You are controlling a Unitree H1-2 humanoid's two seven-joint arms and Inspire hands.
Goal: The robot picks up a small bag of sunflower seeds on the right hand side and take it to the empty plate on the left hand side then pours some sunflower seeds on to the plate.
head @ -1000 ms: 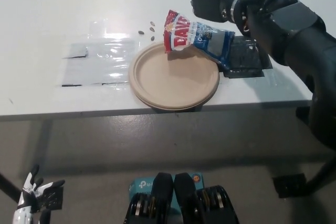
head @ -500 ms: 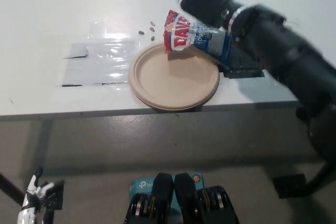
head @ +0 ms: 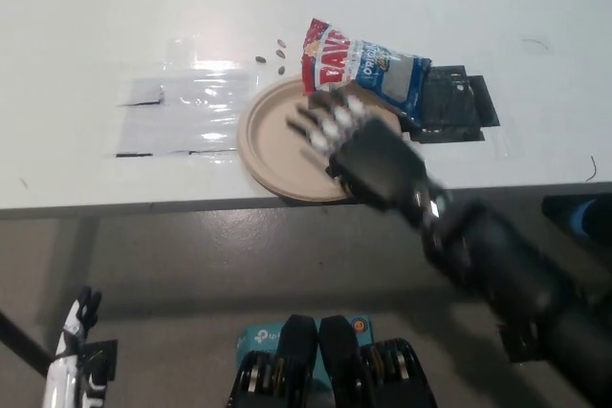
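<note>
I've got the right hand (head: 359, 145) over the plate (head: 273, 140), fingers (head: 320, 119) spread, holding nothing; seed bag (head: 368, 69) lies on the rim, left hand (head: 72, 370) hangs low, can't tell its fingers.

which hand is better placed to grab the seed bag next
Right, probably. The black right hand hovers open over the plate, just short of the seed bag lying on the plate's far rim. The white left hand hangs low at the lower left, off the table.

One plate (head: 277, 145), one seed bag (head: 368, 69), four loose seeds (head: 276, 56) (beside the plate).
</note>
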